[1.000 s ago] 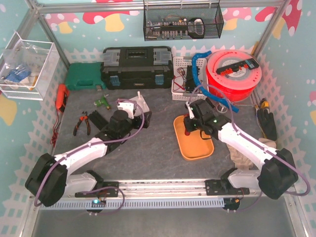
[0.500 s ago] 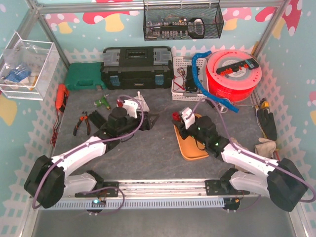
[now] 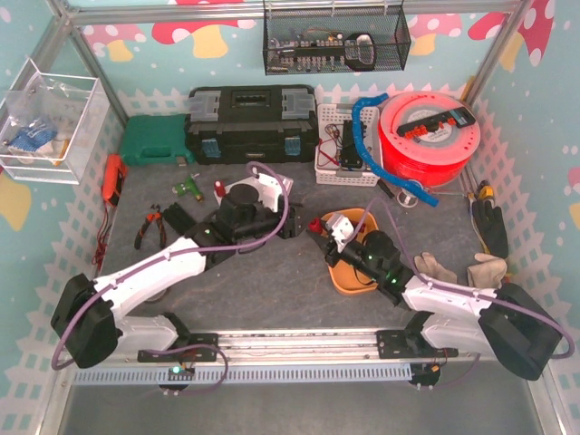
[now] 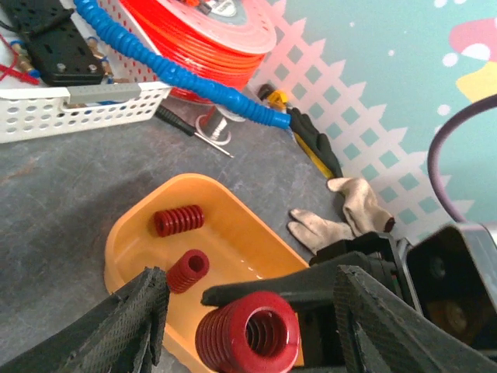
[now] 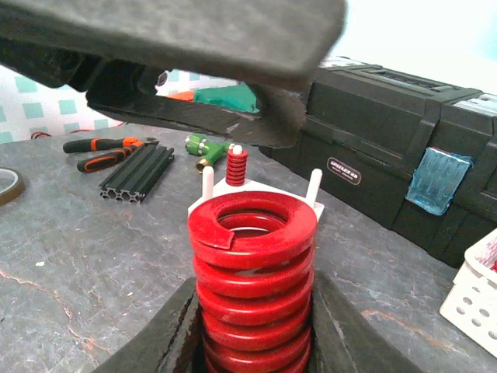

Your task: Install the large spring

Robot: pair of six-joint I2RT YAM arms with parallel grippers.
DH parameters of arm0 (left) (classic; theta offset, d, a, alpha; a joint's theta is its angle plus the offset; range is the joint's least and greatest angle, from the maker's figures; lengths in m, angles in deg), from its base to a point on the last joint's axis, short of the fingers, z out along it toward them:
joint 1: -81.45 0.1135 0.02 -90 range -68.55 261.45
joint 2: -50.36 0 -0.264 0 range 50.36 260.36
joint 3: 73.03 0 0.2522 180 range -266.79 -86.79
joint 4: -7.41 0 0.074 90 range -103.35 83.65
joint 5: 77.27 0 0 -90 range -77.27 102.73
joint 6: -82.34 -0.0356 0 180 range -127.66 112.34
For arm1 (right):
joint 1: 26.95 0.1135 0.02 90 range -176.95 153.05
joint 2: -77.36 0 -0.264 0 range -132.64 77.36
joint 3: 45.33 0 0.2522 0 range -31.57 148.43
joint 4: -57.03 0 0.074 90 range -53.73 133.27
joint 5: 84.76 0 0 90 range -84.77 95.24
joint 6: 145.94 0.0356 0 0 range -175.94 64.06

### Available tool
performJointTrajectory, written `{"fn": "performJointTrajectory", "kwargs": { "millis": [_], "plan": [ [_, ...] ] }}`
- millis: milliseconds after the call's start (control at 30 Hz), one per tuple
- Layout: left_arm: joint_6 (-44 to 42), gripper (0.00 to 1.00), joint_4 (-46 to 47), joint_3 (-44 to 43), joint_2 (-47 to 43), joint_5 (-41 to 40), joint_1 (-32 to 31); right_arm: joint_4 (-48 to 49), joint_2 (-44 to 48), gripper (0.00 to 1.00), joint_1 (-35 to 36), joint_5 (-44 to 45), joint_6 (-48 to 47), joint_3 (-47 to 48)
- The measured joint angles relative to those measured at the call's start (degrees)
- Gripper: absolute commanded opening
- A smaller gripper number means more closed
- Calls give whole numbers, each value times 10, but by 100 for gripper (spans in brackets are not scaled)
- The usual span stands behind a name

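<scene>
Within right tool (image 5: 253,336), large spring (image 5: 252,256) stands upright.

The grey table (image 3: 272,290) carries a black toolbox (image 3: 252,122) at 12 o'clock, a green case (image 3: 156,140) at 11, a white basket (image 3: 344,177) and a red spool (image 3: 428,127) at 1, pliers (image 3: 149,227) at 9, an orange tray (image 3: 347,279) just right of centre, and gloves (image 3: 435,268) at 4.

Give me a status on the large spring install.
Done: the large spring is gripped between the fingers of the right gripper. In hand: it is held short of the white peg fixture, where one small spring already sits on a peg. Left: seat it on the fixture. The left gripper is open, holding nothing.
</scene>
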Motion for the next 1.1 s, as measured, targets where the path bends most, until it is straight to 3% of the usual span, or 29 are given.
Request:
{"fn": "performJointTrajectory", "kwargs": {
  "millis": [233, 767, 933, 1100],
  "plan": [
    [-17, 63, -56, -34, 31, -58, -28, 14, -9, 12, 4, 18, 3, -1],
    [-19, 60, -76, -62, 85, -41, -38, 12, -24, 12, 4, 43, 24, -1],
    [-19, 52, -83, -62, 95, -33, -38, 12, -25, 12, 4, 43, 30, -1],
    [-20, 37, -84, -62, 95, -34, -41, 12, -28, 13, 4, 43, 31, -1]
  ]
}}
